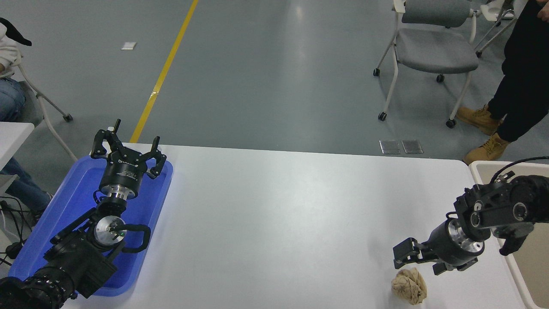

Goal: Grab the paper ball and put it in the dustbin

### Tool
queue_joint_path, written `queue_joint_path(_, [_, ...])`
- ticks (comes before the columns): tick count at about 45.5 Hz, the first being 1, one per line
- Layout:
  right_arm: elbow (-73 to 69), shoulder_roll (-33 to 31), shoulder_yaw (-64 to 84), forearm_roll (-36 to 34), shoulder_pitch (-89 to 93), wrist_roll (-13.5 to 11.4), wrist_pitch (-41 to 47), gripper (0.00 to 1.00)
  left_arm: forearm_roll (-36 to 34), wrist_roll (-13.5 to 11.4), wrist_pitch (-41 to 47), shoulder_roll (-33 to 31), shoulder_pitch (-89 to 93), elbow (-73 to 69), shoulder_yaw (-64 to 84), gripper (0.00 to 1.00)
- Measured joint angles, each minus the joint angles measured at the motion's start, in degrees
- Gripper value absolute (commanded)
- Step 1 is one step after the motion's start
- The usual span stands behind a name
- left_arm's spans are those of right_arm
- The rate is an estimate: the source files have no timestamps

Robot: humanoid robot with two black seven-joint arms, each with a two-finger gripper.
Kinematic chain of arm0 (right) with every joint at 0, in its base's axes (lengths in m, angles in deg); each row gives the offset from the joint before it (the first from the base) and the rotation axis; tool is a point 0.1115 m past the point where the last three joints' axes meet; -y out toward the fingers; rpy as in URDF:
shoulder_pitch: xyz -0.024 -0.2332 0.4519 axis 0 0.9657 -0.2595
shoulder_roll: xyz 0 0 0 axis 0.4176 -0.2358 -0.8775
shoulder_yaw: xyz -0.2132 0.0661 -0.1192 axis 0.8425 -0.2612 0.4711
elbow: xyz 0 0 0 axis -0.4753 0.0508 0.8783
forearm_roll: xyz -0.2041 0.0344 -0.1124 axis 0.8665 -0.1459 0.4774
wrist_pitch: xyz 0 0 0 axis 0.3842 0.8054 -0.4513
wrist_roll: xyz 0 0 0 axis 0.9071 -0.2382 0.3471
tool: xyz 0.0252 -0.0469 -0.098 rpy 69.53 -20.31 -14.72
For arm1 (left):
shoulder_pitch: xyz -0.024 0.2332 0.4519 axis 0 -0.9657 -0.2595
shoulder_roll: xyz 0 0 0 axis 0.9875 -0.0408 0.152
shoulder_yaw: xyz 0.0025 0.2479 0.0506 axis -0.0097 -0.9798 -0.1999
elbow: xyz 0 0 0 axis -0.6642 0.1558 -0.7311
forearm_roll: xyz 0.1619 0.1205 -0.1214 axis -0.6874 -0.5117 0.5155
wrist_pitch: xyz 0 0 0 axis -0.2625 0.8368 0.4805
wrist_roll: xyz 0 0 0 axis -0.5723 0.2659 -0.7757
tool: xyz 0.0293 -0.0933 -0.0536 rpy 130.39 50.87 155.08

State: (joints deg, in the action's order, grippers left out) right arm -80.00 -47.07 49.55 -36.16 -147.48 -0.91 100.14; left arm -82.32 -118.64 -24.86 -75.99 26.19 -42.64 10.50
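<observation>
Right pincer (414, 259) hangs with jaws apart just above the paper ball (409, 285) on the tabletop (274, 214) near the dustbin (493, 165); light, soft and crushable, it probably wants a squeeze across its middle.

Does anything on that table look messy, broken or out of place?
Only the paper ball, a crumpled wad lying loose near the table's near right corner, outside the dustbin. The right gripper hangs just above it. Nothing looks spilled or damaged.
</observation>
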Motion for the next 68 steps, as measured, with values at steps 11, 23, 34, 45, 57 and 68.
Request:
queue_joint_path(11, [2.1,0.2,-2.2,0.1,4.6,0.0,-1.6,1.00,0.0,0.0,0.0,0.0,0.0,0.0,0.0,1.00])
queue_joint_path(23, [4.2,0.3,-3.2,0.1,8.1,0.0,-3.0,1.00,0.0,0.0,0.0,0.0,0.0,0.0,0.0,1.00])
queue_joint_path(34, [6.0,0.5,-3.5,0.5,10.8,0.0,-6.4,0.64,0.0,0.0,0.0,0.0,0.0,0.0,0.0,1.00])
queue_joint_path(45, [5.9,1.1,-3.5,6.5,11.4,0.1,-8.6,0.08,0.0,0.0,0.0,0.0,0.0,0.0,0.0,1.00])
queue_joint_path(57, [4.0,0.6,-1.9,10.3,7.4,0.2,-9.4,0.00,0.0,0.0,0.0,0.0,0.0,0.0,0.0,1.00])
queue_joint_path(68, [-0.8,-1.0,1.0,11.9,-1.3,0.4,-9.2,0.00,0.0,0.0,0.0,0.0,0.0,0.0,0.0,1.00])
